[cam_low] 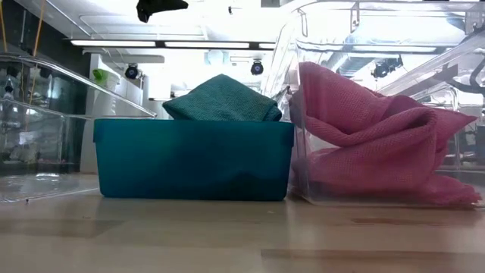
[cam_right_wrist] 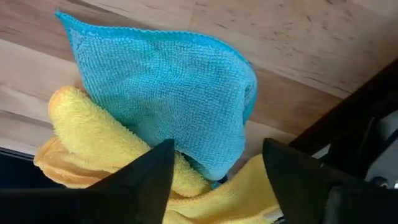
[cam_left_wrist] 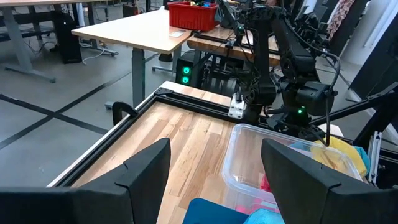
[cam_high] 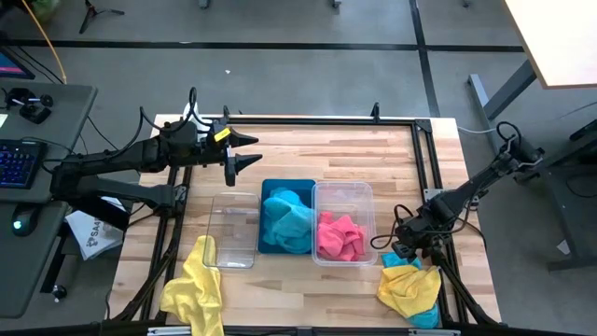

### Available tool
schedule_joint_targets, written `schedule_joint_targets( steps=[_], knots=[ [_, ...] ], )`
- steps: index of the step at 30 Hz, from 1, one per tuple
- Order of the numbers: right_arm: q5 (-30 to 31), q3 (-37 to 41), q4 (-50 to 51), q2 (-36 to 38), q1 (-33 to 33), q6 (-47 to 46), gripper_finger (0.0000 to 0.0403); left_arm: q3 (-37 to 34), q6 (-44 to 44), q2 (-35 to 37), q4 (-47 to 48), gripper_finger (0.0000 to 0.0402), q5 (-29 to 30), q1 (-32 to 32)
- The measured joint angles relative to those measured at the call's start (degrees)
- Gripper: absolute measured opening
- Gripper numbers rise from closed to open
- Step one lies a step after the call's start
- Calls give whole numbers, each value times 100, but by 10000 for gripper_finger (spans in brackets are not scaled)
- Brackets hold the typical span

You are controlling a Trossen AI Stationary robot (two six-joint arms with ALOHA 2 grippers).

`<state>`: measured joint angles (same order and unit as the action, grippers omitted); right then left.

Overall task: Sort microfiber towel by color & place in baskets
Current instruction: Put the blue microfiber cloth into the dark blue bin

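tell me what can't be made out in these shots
- Right gripper: high view, its own dark body hides whether the fingers touch the blue towel.
- Yellow towel: high view, bottom edge cuts it off.
- Empty clear basket: low view, left edge crops it.

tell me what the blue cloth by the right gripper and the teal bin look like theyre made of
Blue cloth: looks like microfiber, matte with a fine looped, knit-like texture and a stitched edge. Teal bin: likely solid plastic, smooth and opaque with a faint sheen, straight rigid walls.
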<state>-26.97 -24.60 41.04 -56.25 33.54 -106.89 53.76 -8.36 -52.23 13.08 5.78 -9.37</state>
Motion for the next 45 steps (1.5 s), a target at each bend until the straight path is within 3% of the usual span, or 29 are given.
schedule_joint_targets(
  steps=[10,16,22,26,31,37,45],
  knots=[
    [353,2,-184,-2,0,-117,72,0,0,0,0,238,0,0],
    [396,2,-167,-3,0,51,53,0,50,0,0,238,0,0],
    [432,-204,-138,2,0,242,7,0,151,0,-2,238,9,0],
    [497,-967,823,4,0,588,3,0,155,0,-10,238,120,0],
    [1054,-2513,2515,4,0,996,1,0,155,0,-11,238,423,0],
    [2556,-4350,3589,4,0,1302,1,0,155,0,-79,238,535,0],
    [4220,-5829,3869,-3,0,1862,0,0,155,0,-147,238,551,0]
  ],
)
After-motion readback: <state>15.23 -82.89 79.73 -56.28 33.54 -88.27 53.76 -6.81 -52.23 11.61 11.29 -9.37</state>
